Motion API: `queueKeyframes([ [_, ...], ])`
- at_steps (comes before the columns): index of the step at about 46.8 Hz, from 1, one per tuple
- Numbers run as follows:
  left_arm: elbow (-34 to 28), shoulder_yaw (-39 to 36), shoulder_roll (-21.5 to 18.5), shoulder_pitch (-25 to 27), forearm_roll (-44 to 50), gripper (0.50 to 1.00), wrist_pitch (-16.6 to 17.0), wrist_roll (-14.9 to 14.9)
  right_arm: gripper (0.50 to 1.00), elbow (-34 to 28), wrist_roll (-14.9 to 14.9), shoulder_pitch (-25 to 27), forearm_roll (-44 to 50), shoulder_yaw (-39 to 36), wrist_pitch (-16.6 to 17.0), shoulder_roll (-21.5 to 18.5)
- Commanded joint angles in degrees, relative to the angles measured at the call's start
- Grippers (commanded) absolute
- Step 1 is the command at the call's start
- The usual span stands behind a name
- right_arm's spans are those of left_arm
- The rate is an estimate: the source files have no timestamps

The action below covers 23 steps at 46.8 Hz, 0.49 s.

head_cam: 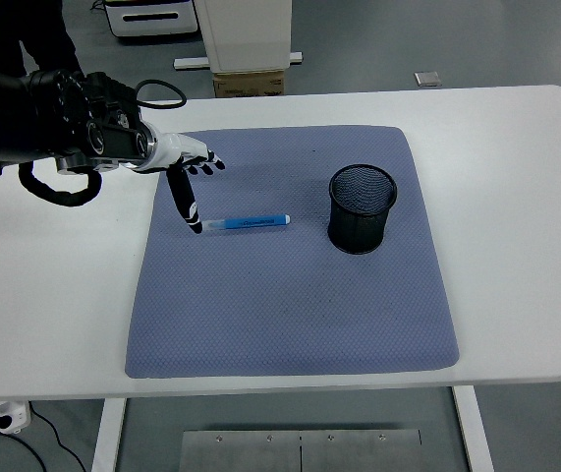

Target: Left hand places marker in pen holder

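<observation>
My left hand point(187, 157) comes in from the left over the far-left part of the blue-grey mat point(290, 315). It is open and empty, its black thumb pointing down, tip low, just above the mat. The outer fingers point(208, 163) stick out to the right. The thumb's tip is right beside the pale end of a blue pen point(248, 223) lying flat on the mat. The black mesh pen holder point(363, 208) stands upright to the right, well apart from the hand. My right hand does not show.
The mat lies on a white table point(516, 197). A black cable loops behind my left arm point(54, 128). Beyond the table's far edge stand a cardboard box point(249, 83) and a white cabinet point(246, 34).
</observation>
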<state>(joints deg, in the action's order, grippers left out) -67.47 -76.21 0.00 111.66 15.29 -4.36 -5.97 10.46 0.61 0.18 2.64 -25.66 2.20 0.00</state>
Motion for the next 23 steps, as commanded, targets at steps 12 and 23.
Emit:
queueKeyframes([
  [12, 0.2, 0.0, 0.0, -2.9, 0.0, 1.000, 4.1, 0.0, 1.000, 0.0, 0.0, 0.0, 0.0, 0.0, 0.0, 0.0],
  [23, 1.2, 0.1, 0.0, -4.5, 0.0, 1.000, 5.1, 0.0, 1.000, 0.0, 0.0, 0.0, 0.0, 0.0, 0.0, 0.0],
])
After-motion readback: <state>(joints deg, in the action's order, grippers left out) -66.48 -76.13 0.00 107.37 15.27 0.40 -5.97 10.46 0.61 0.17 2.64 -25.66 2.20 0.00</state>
